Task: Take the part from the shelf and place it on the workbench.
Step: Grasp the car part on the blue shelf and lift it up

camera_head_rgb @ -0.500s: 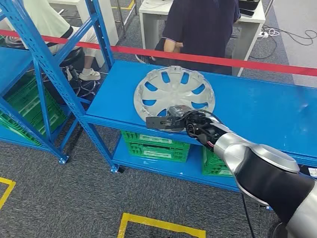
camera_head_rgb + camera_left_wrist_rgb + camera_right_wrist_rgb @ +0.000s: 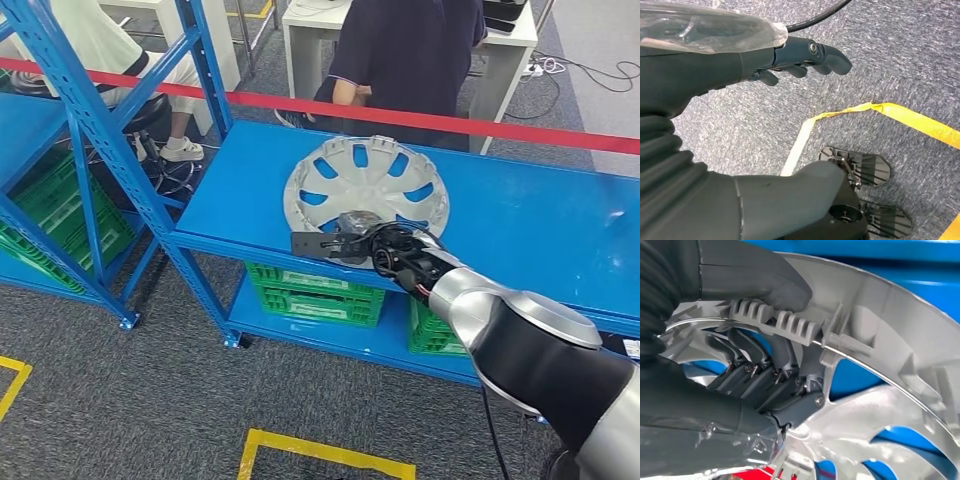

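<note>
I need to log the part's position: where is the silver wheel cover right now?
In the head view, the wheel cover lies on the blue shelf, near its front edge, with the right hand gripping its near rim.

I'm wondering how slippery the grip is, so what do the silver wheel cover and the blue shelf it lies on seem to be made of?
Silver round wheel cover: likely moulded plastic with satin silver paint; the right wrist view shows moulded ribs and clips along its rim. Blue shelf: probably painted sheet metal, smooth with faint sheen.
</note>
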